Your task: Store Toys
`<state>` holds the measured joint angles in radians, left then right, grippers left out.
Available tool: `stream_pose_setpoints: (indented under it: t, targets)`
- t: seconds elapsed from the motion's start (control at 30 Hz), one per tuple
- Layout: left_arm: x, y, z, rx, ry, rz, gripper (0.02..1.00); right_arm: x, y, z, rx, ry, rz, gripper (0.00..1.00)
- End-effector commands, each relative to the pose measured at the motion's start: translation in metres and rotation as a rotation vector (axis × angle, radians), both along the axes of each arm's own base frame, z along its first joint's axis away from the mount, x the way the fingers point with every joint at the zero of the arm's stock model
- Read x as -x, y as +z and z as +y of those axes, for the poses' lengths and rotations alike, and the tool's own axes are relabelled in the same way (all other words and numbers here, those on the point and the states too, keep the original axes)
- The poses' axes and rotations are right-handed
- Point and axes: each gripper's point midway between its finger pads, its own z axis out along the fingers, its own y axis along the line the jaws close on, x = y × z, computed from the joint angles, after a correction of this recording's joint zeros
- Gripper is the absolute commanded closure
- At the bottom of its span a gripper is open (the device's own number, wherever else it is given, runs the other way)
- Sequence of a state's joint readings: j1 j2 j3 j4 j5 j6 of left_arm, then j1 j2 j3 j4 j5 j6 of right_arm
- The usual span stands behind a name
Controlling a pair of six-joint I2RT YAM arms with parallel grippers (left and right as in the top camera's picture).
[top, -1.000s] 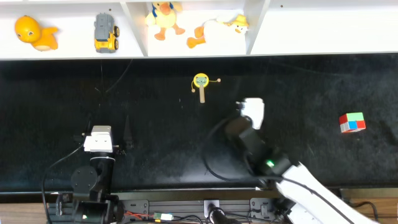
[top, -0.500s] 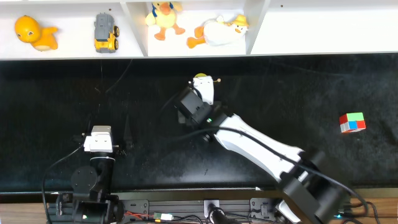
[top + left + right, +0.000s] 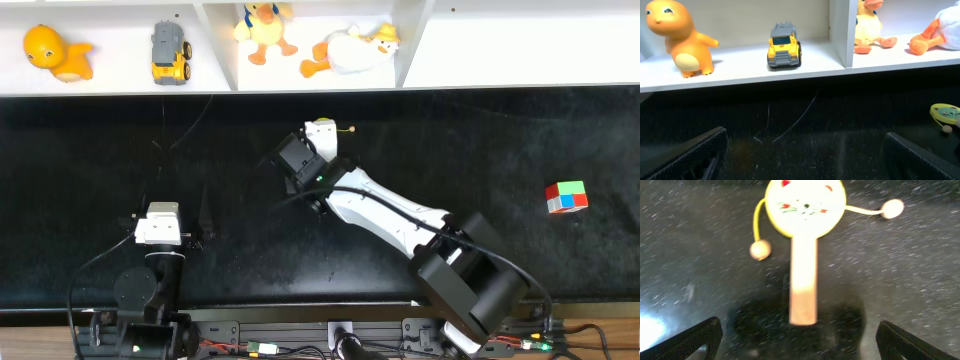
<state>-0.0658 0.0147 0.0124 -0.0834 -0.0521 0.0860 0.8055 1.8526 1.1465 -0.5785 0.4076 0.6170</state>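
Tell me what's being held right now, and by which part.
Nothing. The right gripper hangs open over the rattle, clear of its handle; the left gripper is open and empty.

Right claw now over rattle.

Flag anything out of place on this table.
Two toys lie loose on the black table instead of on the white shelf: a yellow rattle drum beneath the open right pincer, and a coloured cube alone near the table's right end. Nothing looks spilled or broken.
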Motion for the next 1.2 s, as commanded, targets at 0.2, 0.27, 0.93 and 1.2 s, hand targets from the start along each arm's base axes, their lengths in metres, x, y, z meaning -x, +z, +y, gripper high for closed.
stream_pose_setpoints:
  t: [0.2,0.27,0.93,1.2]
  targets:
    - [0.0,0.001,-0.002,-0.017,-0.011,-0.008,0.02,-0.021,0.012,-0.011,0.015,-0.058,-0.054,0.027]
    - [0.0,0.001,-0.002,-0.018,-0.011,-0.008,0.02,-0.023,0.012,-0.014,0.013,-0.068,-0.055,0.183]
    - [0.0,0.001,-0.002,-0.017,-0.011,-0.008,0.02,-0.033,0.003,-0.004,-0.033,-0.067,-0.067,0.461]
    - [0.0,0.001,-0.002,-0.017,-0.011,-0.008,0.02,-0.032,-0.003,-0.005,-0.007,-0.044,-0.055,0.474]
